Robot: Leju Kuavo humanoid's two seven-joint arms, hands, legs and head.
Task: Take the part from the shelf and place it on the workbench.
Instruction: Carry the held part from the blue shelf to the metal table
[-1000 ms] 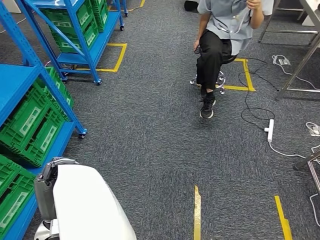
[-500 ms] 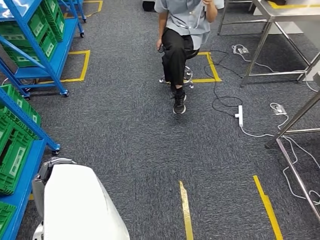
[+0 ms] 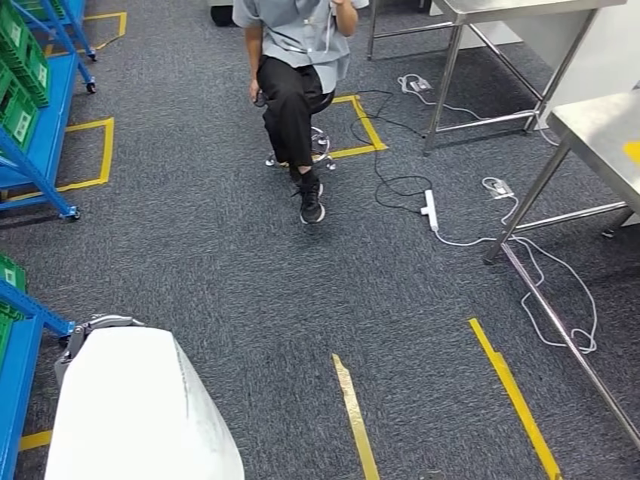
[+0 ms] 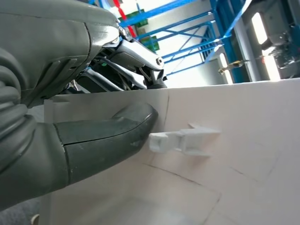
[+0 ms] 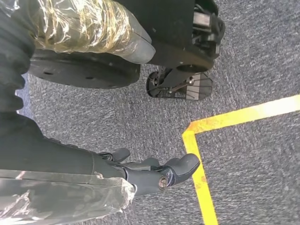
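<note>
The large white, smooth-sided part [image 3: 140,410] fills the head view's 7 o'clock corner, carried over the dark grey carpet [image 3: 226,260], with the grey left hand [image 3: 83,340] showing at its 11 o'clock edge, behind and against its top corner. In the left wrist view the same part [image 4: 226,159] is a broad pale wall with a small white blocky tab [image 4: 183,140] standing out of it; the left hand [image 4: 88,136] grips the part, its thick grey thumb lying flat against the white face with its tip just beside the tab, the darker fingers reaching over the part's upper edge. The right hand [image 5: 155,171] hangs over the carpet near a corner of yellow floor tape [image 5: 198,154]; it holds nothing, its dark fingers stretched out loosely side by side. In the head view, a person in a grey shirt and black trousers [image 3: 294,70] sits on a stool at 12 o'clock. A steel-legged workbench [image 3: 604,130] stands at 2 o'clock, well apart from the part, with a white power strip [image 3: 430,210] and cables on the floor before it. Blue metal shelving [image 3: 38,150] with green plastic crates [image 3: 19,70] runs along 9 to 11 o'clock.
</note>
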